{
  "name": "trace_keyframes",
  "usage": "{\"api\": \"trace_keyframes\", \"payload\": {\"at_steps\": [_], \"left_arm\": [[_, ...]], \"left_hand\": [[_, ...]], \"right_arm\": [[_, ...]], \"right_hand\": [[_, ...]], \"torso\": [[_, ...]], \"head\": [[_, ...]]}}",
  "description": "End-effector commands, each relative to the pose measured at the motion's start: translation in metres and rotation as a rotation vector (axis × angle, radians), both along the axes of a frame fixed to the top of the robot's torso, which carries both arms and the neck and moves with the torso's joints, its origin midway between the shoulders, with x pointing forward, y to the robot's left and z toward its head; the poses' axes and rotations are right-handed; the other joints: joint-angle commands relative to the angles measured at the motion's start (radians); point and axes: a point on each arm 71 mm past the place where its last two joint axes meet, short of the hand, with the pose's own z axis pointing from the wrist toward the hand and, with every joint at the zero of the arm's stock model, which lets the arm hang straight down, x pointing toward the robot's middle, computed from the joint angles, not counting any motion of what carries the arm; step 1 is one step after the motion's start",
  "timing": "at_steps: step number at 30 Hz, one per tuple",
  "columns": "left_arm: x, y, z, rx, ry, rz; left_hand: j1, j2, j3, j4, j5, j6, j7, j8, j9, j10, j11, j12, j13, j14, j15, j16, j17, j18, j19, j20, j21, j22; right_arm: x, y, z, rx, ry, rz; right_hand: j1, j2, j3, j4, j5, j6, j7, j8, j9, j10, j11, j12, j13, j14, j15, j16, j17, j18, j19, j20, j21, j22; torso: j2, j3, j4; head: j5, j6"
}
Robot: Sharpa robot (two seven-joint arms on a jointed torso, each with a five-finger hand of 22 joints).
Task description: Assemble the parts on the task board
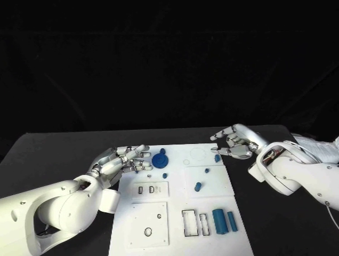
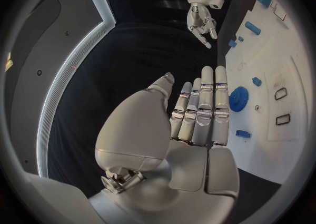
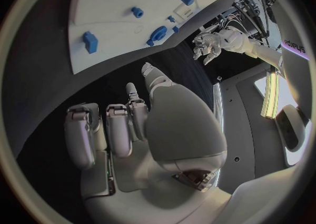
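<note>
Black worktop [image 1: 54, 146] and a dark backdrop surround the white board [image 1: 208, 210], which lies in the middle with its blue parts scattered over it.

Left robot hand [image 1: 123, 159] hovers at the board's left edge, fingers straight and lying close together, nothing in them; the left wrist view shows the flat palm with the blue gear [image 2: 238, 98] just beyond the fingertips. Right robot hand [image 1: 235, 141] hangs at the board's far right corner with fingers curled loosely toward the thumb. A small blue piece [image 1: 217, 158] lies just below those fingertips, but whether it is touched or apart cannot be told; the right wrist view shows no part between the fingers, so I judge that hand empty.

Outward from the hands, the gear [image 1: 161, 159] sits on the far left of the board, a small peg [image 1: 198, 186] lies near the centre, and two longer blue blocks [image 1: 224, 221] rest beside a rectangular slot [image 1: 190, 223] at the near end.

By my reading, this is an approach step: nothing is picked up yet. The next move probably calls for the right hand to lower and pinch the small piece under it, or for the left to spread and reach the gear, then carry it to its matching recess.
</note>
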Motion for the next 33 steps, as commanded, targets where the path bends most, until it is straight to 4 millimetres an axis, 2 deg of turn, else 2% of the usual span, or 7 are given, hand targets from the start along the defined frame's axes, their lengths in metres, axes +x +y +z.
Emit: {"api": "trace_keyframes", "payload": {"at_steps": [1, 4, 7, 9, 16, 24, 33], "left_arm": [[0.000, -0.002, -0.001, -0.015, -0.004, -0.018], [0.001, -0.001, -0.002, -0.013, -0.003, -0.016], [0.002, -0.001, -0.003, -0.013, -0.001, -0.015], [0.002, 0.000, -0.004, -0.012, -0.001, -0.014], [0.002, 0.000, -0.004, -0.012, 0.000, -0.013], [0.002, -0.001, -0.004, -0.012, 0.000, -0.015], [0.002, -0.001, -0.004, -0.012, 0.001, -0.016]], "left_hand": [[0.010, -0.001, 0.001, -0.005, -0.004, 0.002, 0.003, -0.004, 0.000, -0.001, 0.005, -0.004, -0.001, 0.001, 0.005, -0.007, 0.001, 0.010, 0.001, 0.000, 0.005, 0.001], [0.010, -0.001, 0.001, -0.005, -0.004, 0.002, 0.003, -0.004, 0.000, -0.001, 0.005, -0.004, -0.001, 0.001, 0.005, -0.007, 0.001, 0.010, 0.001, 0.000, 0.005, 0.001], [0.010, -0.001, 0.001, -0.005, -0.004, 0.002, 0.003, -0.004, 0.000, -0.001, 0.005, -0.004, -0.001, 0.001, 0.005, -0.007, 0.001, 0.010, 0.001, 0.000, 0.005, 0.001], [0.010, -0.001, 0.001, -0.005, -0.004, 0.002, 0.003, -0.004, 0.000, -0.001, 0.005, -0.004, -0.001, 0.001, 0.005, -0.007, 0.001, 0.010, 0.001, 0.000, 0.005, 0.001], [0.010, -0.001, 0.001, -0.005, -0.004, 0.002, 0.003, -0.004, 0.000, -0.001, 0.005, -0.004, -0.001, 0.001, 0.005, -0.007, 0.001, 0.010, 0.001, 0.000, 0.005, 0.001], [0.010, -0.001, 0.001, -0.005, -0.004, 0.002, 0.003, -0.004, 0.000, -0.001, 0.005, -0.004, -0.001, 0.001, 0.005, -0.007, 0.001, 0.010, 0.001, 0.000, 0.005, 0.001], [0.010, -0.001, 0.001, -0.005, -0.004, 0.002, 0.003, -0.004, 0.000, -0.001, 0.005, -0.004, -0.001, 0.001, 0.005, -0.007, 0.001, 0.010, 0.001, 0.000, 0.005, 0.001]], "right_arm": [[-0.001, -0.011, -0.007, 0.048, 0.029, 0.038], [0.000, -0.022, -0.014, 0.015, 0.036, 0.018], [0.000, -0.028, -0.020, -0.021, 0.044, 0.007], [0.001, -0.030, -0.024, -0.044, 0.048, 0.003], [0.007, -0.028, -0.035, -0.095, 0.059, -0.015], [0.012, -0.019, -0.047, -0.125, 0.076, -0.028], [0.016, -0.013, -0.053, -0.146, 0.089, -0.038]], "right_hand": [[0.008, -0.001, -0.001, -0.007, 0.006, -0.006, 0.001, -0.002, -0.001, 0.010, 0.007, -0.002, 0.129, 0.078, 0.006, 0.004, 0.125, -0.003, 0.048, 0.007, -0.003, 0.192], [0.010, -0.002, -0.002, -0.010, 0.008, -0.007, 0.001, -0.002, -0.001, 0.013, 0.008, 0.004, 0.133, 0.079, 0.006, 0.007, 0.131, -0.004, 0.051, 0.007, -0.001, 0.195], [0.010, -0.003, -0.003, -0.011, 0.009, -0.007, 0.001, -0.002, -0.001, 0.016, 0.008, 0.010, 0.137, 0.080, 0.006, 0.010, 0.137, -0.005, 0.055, 0.007, 0.001, 0.200], [0.010, -0.004, -0.004, -0.012, 0.009, -0.007, 0.001, -0.002, -0.001, 0.017, 0.008, 0.012, 0.138, 0.081, 0.007, 0.011, 0.139, -0.006, 0.056, 0.007, 0.002, 0.201], [0.011, -0.003, -0.004, -0.014, 0.010, -0.004, 0.001, 0.000, -0.001, 0.021, 0.008, 0.020, 0.143, 0.082, 0.007, 0.014, 0.146, -0.007, 0.059, 0.007, 0.004, 0.206], [0.016, 0.004, -0.002, -0.020, 0.009, 0.000, 0.001, 0.001, 0.000, 0.024, 0.008, 0.024, 0.146, 0.083, 0.007, 0.016, 0.150, -0.007, 0.061, 0.007, 0.005, 0.207], [0.018, 0.009, 0.000, -0.022, 0.008, 0.002, 0.001, 0.002, 0.001, 0.025, 0.008, 0.028, 0.148, 0.083, 0.007, 0.017, 0.151, -0.008, 0.063, 0.007, 0.006, 0.210]], "torso": [[-0.006, 0.0083, -0.0081], [-0.007, 0.0118, -0.0106], [-0.006, 0.0128, -0.0099], [-0.006, 0.0103, -0.0097], [-0.005, 0.0080, -0.0081], [-0.003, 0.0076, -0.0073], [-0.004, 0.0089, -0.0091]], "head": [[0.002, -0.002], [0.003, -0.004], [0.001, -0.005], [0.001, -0.006], [-0.003, -0.014], [-0.002, -0.020], [0.001, -0.026]]}}
